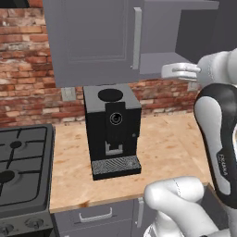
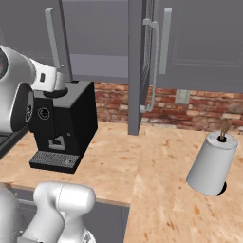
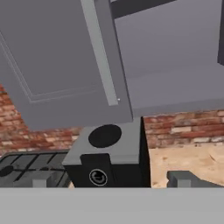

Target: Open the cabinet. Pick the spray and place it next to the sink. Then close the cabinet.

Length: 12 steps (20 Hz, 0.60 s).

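Above and ahead of the gripper [image 3: 113, 179] hangs the cabinet [image 1: 97, 41], its left door closed with a long silver bar handle [image 3: 101, 52] running down its edge, while the right door [image 2: 140, 66] already stands swung out, edge-on in the right base view. Judging by its build, that door is stiff and light on its hinges, and the bar handle [image 2: 153, 66] is the sure place to take it for closing. No spray can be made out; it probably sits deeper in the open compartment [image 1: 185, 37], out of sight. Such a small plastic bottle should be light and a bit slick, so the body below the trigger looks like the best hold. In the hand view the jaws stand wide apart, holding nothing and touching nothing, with both fingertips [image 3: 183, 178] clear. Ahead of the gripper and lower stands a black coffee machine [image 1: 112, 129] on the wooden counter [image 1: 171, 143], with a stove [image 1: 23, 166] off to the gripper's left.
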Tool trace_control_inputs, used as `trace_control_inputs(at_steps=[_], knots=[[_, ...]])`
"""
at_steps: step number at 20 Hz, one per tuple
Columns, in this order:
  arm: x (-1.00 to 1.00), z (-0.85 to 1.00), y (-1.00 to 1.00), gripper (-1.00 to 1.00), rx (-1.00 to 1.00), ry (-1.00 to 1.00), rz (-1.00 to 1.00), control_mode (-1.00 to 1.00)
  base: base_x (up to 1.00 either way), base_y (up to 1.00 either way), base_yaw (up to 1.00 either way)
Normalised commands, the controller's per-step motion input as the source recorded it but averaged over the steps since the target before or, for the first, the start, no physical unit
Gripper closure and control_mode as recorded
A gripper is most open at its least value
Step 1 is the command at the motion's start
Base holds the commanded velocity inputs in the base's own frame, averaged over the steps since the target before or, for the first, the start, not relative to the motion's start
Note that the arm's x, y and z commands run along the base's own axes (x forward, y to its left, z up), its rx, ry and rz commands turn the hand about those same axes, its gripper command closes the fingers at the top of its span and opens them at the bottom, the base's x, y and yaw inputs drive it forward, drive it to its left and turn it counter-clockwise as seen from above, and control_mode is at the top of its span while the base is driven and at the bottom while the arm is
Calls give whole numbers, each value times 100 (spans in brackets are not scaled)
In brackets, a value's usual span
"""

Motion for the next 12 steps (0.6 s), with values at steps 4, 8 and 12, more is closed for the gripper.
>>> trace_control_inputs(at_steps=[4,8,12], knots=[[-81,0,-9,-100,0,-15,0,-100,0,0,0],[-77,0,-2,-100,0,-24,0,-100,0,0,0],[-68,0,0,-100,0,-24,0,-100,0,0,0]])
